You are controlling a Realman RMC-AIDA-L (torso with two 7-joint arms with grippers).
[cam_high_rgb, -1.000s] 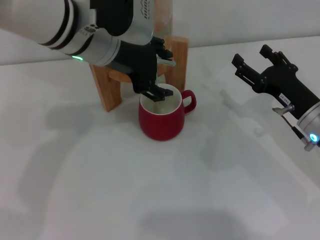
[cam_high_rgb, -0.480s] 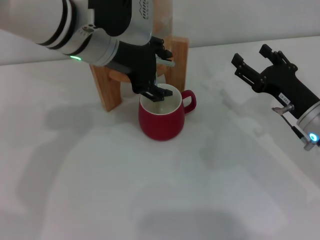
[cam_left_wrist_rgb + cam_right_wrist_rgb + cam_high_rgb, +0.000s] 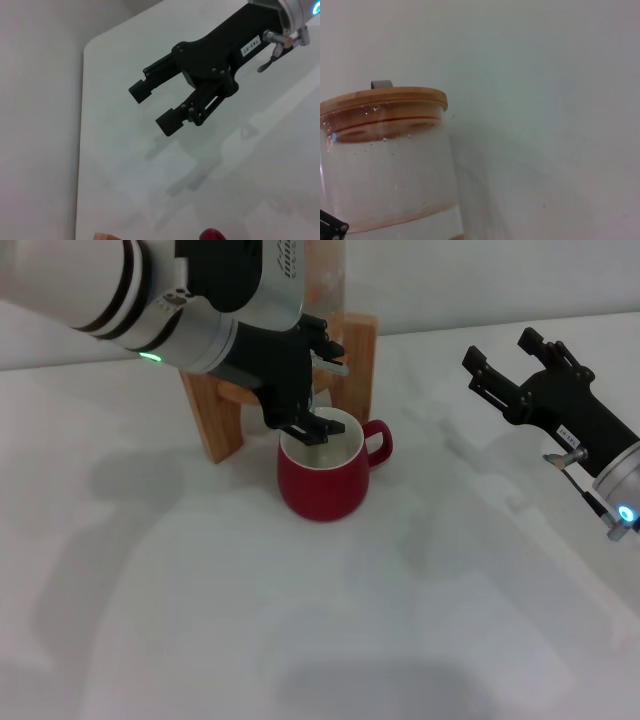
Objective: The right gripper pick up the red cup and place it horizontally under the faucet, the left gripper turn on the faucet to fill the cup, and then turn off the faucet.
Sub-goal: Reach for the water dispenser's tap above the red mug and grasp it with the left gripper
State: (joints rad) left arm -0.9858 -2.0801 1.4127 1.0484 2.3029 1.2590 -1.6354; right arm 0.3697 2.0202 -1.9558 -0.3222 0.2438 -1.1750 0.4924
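The red cup [image 3: 322, 480] stands upright on the white table just in front of the wooden stand [image 3: 357, 352], its handle pointing right. My left gripper [image 3: 312, 428] hangs over the cup's mouth, right at the faucet [image 3: 334, 365], whose thin chrome lever sticks out beside the black claw. The spout itself is hidden behind the claw. My right gripper [image 3: 498, 350] hovers open and empty well to the right of the cup. It also shows open in the left wrist view [image 3: 149, 110], where a sliver of the cup [image 3: 212, 234] appears.
The glass jar [image 3: 385, 170] with its wooden lid [image 3: 382, 100] fills part of the right wrist view. White table [image 3: 320, 640] stretches in front of the cup, and a pale wall stands behind the stand.
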